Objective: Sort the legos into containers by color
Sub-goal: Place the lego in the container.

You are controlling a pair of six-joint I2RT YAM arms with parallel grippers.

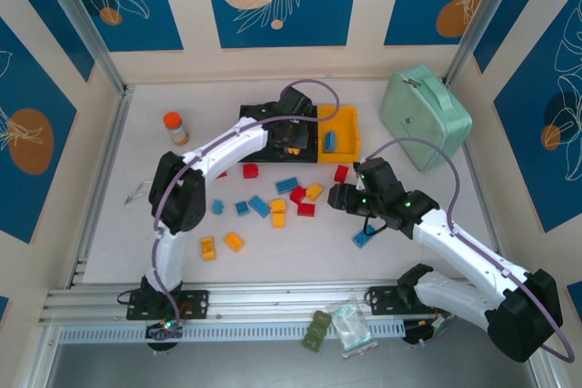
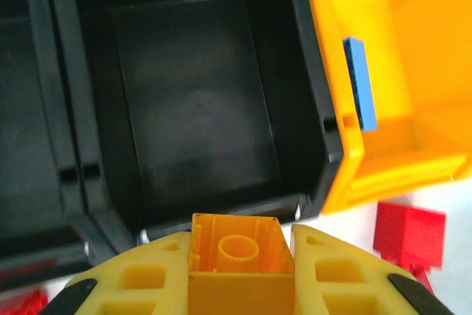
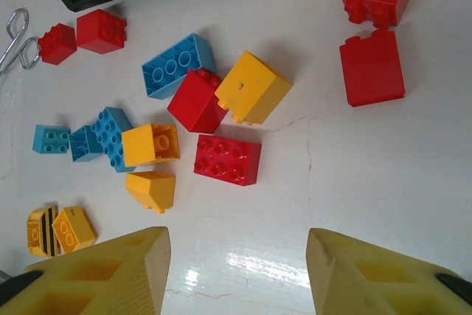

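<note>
A: What is the biggest thing on the white table (image 1: 300, 252)?

B: The green case (image 1: 424, 115), in the far right corner.

A: And the containers (image 1: 346, 129)?

B: Three bins in a row at the table's far edge. Two are black and one is yellow. A blue brick (image 2: 361, 82) lies in the yellow one.

A: What about the hands?

B: The left gripper (image 1: 293, 138) is clamped on a yellow brick (image 2: 237, 252), above the middle black bin (image 2: 192, 108). The right gripper (image 3: 237, 241) has its fingers apart with nothing between them.

A: Where are the legos (image 3: 227, 160)?

B: Red, blue and yellow ones lie loose in the table's middle, to the left of the right gripper.
</note>
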